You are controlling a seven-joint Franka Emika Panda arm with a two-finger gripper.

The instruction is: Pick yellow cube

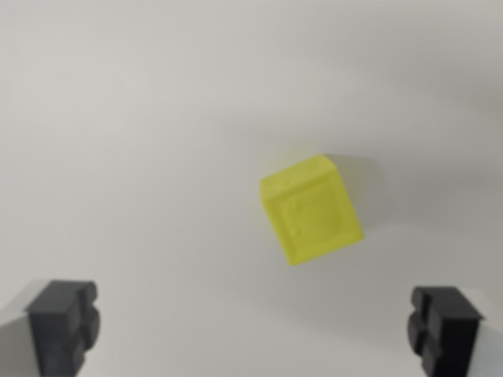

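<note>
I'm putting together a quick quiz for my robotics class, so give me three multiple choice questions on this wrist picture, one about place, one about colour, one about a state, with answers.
1. Where does the yellow cube lie?
A. bottom left corner
B. right of centre
C. top left edge

2. What colour are the pincer fingertips?
A. black
B. red
C. white

3. How does the pincer stand?
A. shut on the cube
B. shut empty
C. open, apart from the cube

Answers: B, it sits slightly toward the wrist view's right on the pale surface; A, both tips look black; C, the tips stand far apart, with the cube untouched above them in the picture.
</note>
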